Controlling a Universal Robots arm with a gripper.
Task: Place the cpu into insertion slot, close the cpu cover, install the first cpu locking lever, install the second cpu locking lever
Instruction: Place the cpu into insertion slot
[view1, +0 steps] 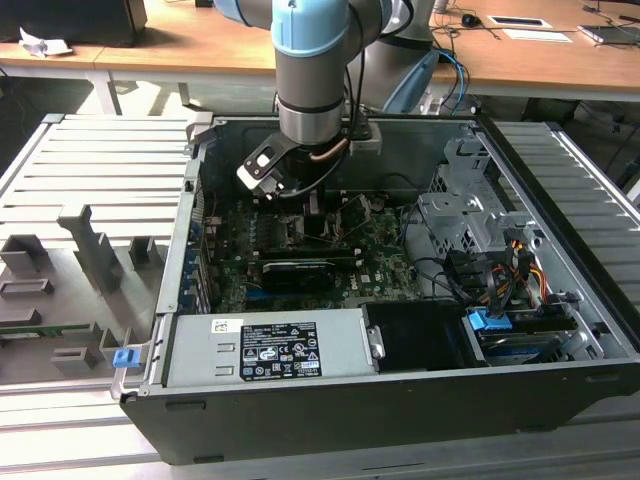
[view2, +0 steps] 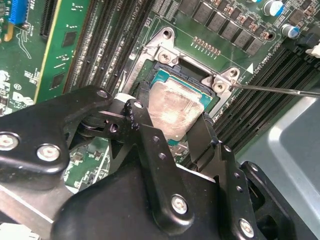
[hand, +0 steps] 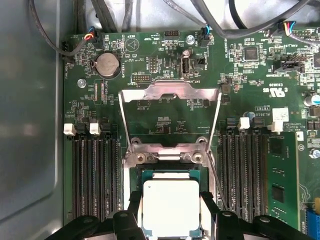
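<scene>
Step in hand: I judge this to be seating the cpu (hand: 171, 202) in the insertion slot (view2: 192, 70).
Gripper (view2: 172, 117): narrowed onto the cpu, with one of the fingers (hand: 133, 207) against each of two opposite edges of the chip.
Cpu: directly over the insertion slot, silvery top up, its sides parallel with the slot's walls. I cannot tell whether it rests on the slot floor or hangs just above it.
Cpu cover (hand: 170, 92): swung open, lying away from the slot on its hinge side, clear of the chip.
Locking lever (view2: 280, 90): a thin rod running out from one corner of the slot, and it looks unlatched to me.
Memory slots (hand: 95, 180): just beside the slot on both sides, close to the fingers.
Doing it well: I would hold the chip flat and parallel to the slot. I would lower it straight with no sideways drag and no pressing, since the slot's contacts probably bend easily. A tilted corner is the main risk.
</scene>
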